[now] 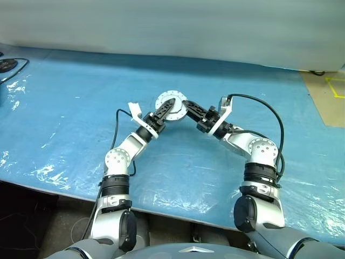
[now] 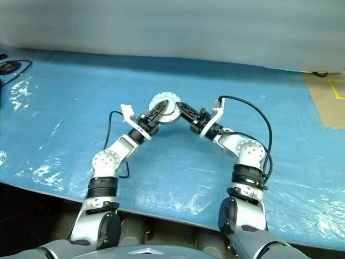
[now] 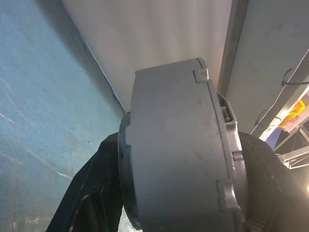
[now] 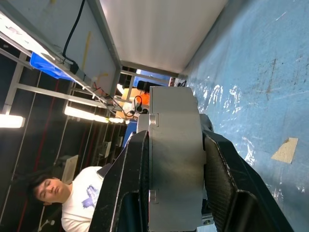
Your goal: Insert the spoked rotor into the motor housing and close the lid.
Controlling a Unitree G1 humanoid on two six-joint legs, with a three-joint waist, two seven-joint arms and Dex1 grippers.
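- Right gripper point(image 4: 169, 193) clamping motor housing point(image 4: 175, 159) edge-on, lid point(image 1: 171, 107) seemingly on.
- Left gripper point(image 1: 168, 109) closing around it; grip unclear.
- Task looking nearly done: right gripper's release remaining.

Both hands, left hand point(image 2: 157, 114) and right hand point(image 2: 183, 111), meet at the lid point(image 2: 167, 102).

One motor housing point(image 1: 171, 107); two grippers; one person point(image 4: 72, 195).

Silver smooth lid point(image 1: 171, 106); black pincer fingers point(image 1: 166, 109); blue table cover point(image 1: 64, 108).
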